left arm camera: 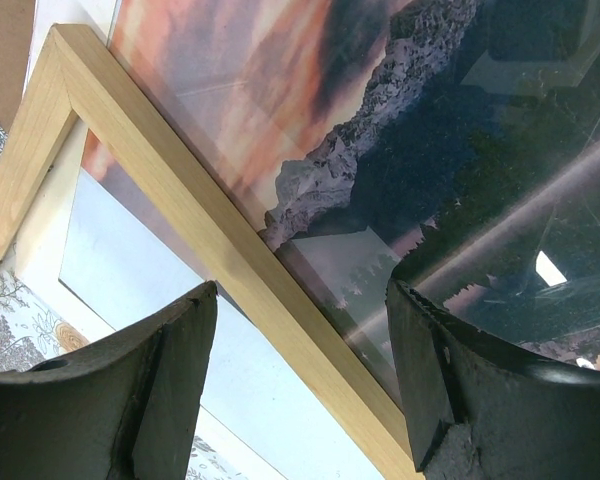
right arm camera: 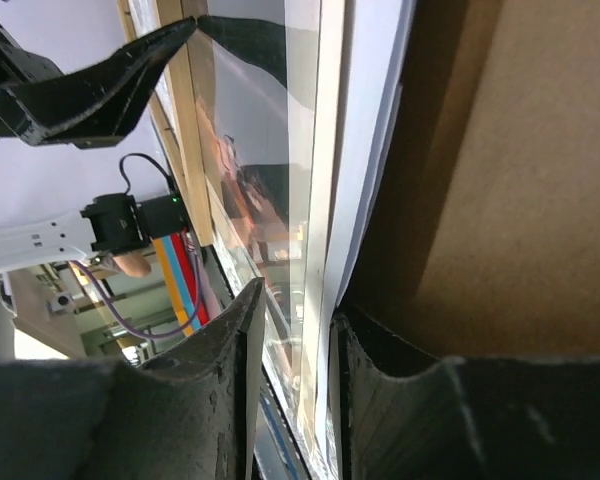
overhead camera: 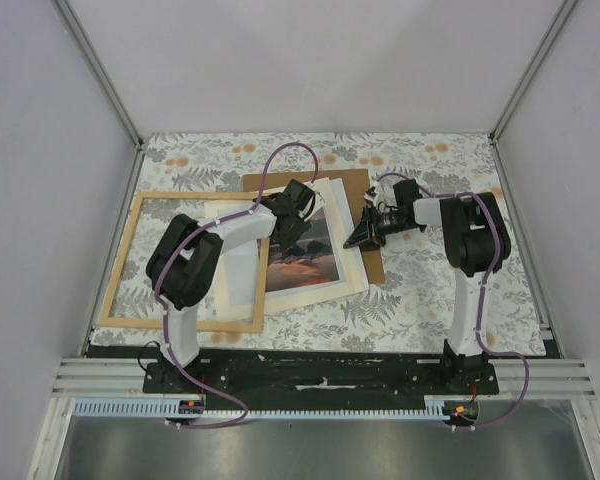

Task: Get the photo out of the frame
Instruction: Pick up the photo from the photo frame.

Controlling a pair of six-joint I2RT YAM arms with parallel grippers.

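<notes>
The frame point(overhead camera: 130, 262) of light wood lies at the left; one of its strips point(left arm camera: 180, 190) runs slantwise between my left fingers. The photo point(overhead camera: 305, 255), an orange sunset over dark mountains, lies at the centre inside a cream mat point(overhead camera: 345, 262), partly under the frame's right side. It shows large under a glossy pane in the left wrist view point(left arm camera: 310, 90). My left gripper point(overhead camera: 293, 235) point(left arm camera: 300, 290) hovers open over the photo's upper left. My right gripper point(overhead camera: 362, 235) point(right arm camera: 298, 300) stands narrowly open astride the stack's right edge, with the mat point(right arm camera: 320, 200) and the white sheet point(right arm camera: 365, 180) between its jaws.
A brown backing board point(overhead camera: 358, 190) point(right arm camera: 520, 180) lies under and behind the stack, reaching towards the right arm. The table wears a floral cloth point(overhead camera: 430, 290). Grey walls close in left, right and back. The left arm's elbow point(overhead camera: 185, 262) hangs over the frame.
</notes>
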